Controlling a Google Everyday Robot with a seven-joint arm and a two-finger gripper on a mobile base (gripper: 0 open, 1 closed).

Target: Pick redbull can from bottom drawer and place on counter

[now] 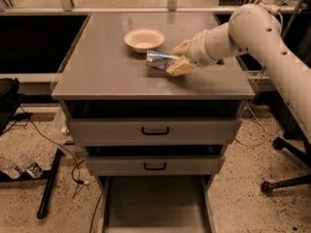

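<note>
- A pale bowl (pixel 144 39) sits on the counter (pixel 102 69), above the open bottom drawer (pixel 155 205).
- The can (pixel 158 60) lies sideways just beside the bowl.
- The gripper (pixel 178 58) is letting go of the can's right end.

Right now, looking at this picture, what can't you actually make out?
Camera view only:
Right end of the redbull can: covered by the tool, which is letting go of it over the counter beside the bowl.
Whether the can touches the counter: this angle hides any gap.
Front of the bottom drawer: cut off by the lower edge.
Inside of the top drawer: dark, shaded by the counter.
</note>
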